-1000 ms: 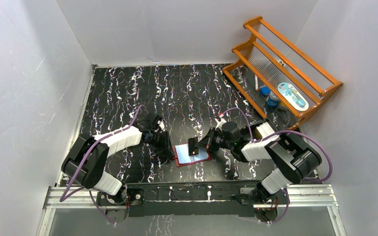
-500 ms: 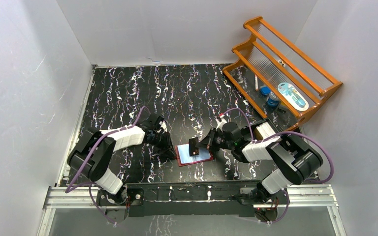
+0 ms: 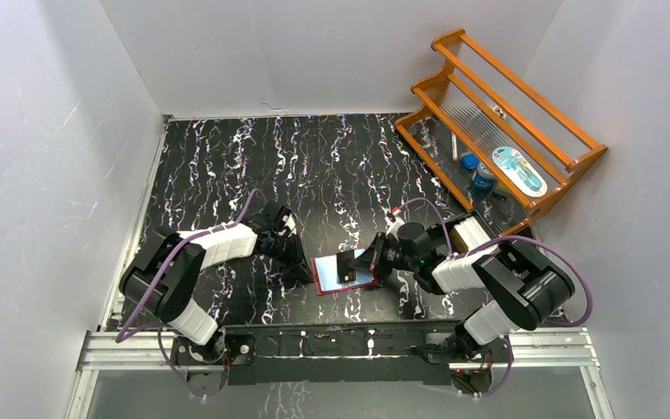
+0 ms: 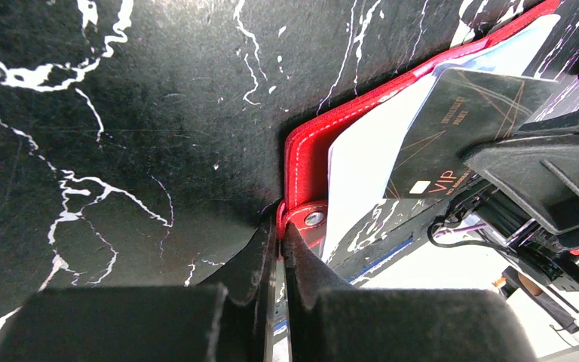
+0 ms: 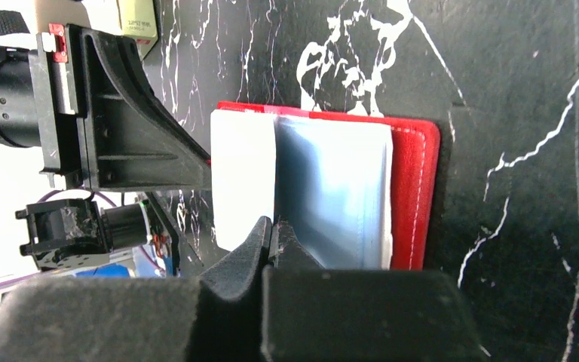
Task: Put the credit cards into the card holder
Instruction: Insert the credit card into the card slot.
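Observation:
The card holder (image 3: pixel 324 281) lies open on the black mat, dark red with pale bluish pockets (image 5: pixel 332 188). My left gripper (image 3: pixel 306 270) is shut on its left edge, by the snap button (image 4: pixel 281 220). My right gripper (image 3: pixel 354 265) is shut on a dark credit card (image 4: pixel 460 121) printed "VIP". It holds the card tilted over the holder, its lower edge at the pockets. In the right wrist view the card shows only edge-on between the fingers (image 5: pixel 273 226). No orange or pale card shows apart from the holder.
A wooden rack (image 3: pixel 523 105) stands at the back right with a blue bottle (image 3: pixel 483 179) and small items. White walls close in the mat on the left, back and right. The arm bases sit on the metal rail (image 3: pixel 340 345) at the near edge.
My right gripper has lowered and tilted the dark card down onto the open holder. My left arm shifted slightly and has closed on the holder's edge.

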{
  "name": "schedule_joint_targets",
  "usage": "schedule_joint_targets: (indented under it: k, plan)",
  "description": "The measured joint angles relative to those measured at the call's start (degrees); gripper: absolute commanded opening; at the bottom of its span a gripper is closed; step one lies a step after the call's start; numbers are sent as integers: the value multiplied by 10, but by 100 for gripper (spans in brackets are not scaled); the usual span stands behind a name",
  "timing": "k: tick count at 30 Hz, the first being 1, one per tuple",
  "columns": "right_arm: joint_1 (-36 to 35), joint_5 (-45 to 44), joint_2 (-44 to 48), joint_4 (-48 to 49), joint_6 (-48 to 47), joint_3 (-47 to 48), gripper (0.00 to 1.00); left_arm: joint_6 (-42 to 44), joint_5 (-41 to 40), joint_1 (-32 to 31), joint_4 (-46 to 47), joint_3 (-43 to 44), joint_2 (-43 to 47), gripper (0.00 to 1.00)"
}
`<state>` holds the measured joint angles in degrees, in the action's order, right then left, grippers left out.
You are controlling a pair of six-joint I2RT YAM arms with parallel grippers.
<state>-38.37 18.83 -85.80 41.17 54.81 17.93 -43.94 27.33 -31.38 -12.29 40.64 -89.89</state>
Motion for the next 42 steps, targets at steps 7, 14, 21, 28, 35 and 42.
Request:
schedule_joint_targets:
  k: [7, 14, 21, 28, 35, 42]
  plan:
    - [0, 23, -9, 28, 23, -19, 1, 0, 0, 0, 1, 0, -1, 0]
    - [-3, 43, -39, 57, 37, -16, 5, 0, 0, 0, 4, 0, -3, 0]
    - [-14, 40, -53, -24, 20, 45, 36, 0, 0, 0, 5, 0, -3, 0]
    - [-25, -31, 27, -228, -26, 102, 51, 0, 1, 0, 6, 0, -3, 0]
    - [-33, -65, 44, -320, -43, 125, 45, 0, 1, 0, 6, 0, -3, 0]
    - [-102, -72, -41, -330, -55, 206, 36, -1, 1, 0, 6, 0, -3, 0]
